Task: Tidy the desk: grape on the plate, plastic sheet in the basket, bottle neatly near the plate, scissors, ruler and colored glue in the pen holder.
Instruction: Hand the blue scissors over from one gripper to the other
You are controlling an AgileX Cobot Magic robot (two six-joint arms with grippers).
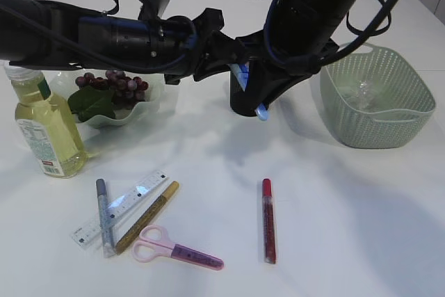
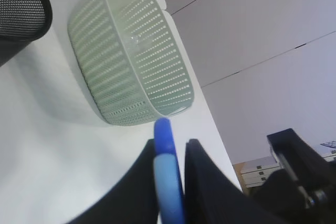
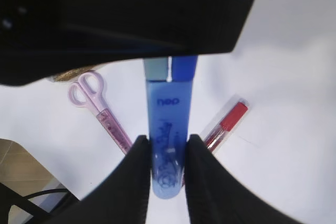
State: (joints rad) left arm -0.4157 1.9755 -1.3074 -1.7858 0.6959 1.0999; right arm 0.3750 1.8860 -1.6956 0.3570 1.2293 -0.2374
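Observation:
A blue glue tube (image 3: pixel 168 114) hangs in the air above the black pen holder (image 1: pixel 240 102), held at both ends. My right gripper (image 3: pixel 167 140) is shut on its clear lower end. My left gripper (image 2: pixel 170 142) has its fingers pressed on the tube's (image 2: pixel 167 171) dark blue cap end. On the table lie a red glue (image 1: pixel 268 220), gold glue (image 1: pixel 147 215), silver glue (image 1: pixel 104 215), clear ruler (image 1: pixel 122 206) and pink scissors (image 1: pixel 177 250). Grapes (image 1: pixel 115 83) rest on the plate (image 1: pixel 149 106), with the bottle (image 1: pixel 45 133) upright to its left.
The green basket (image 1: pixel 375 95) stands at the right with a clear plastic sheet (image 1: pixel 361 92) inside. Both arms cross over the middle of the table above the pen holder. The loose items lie along the front.

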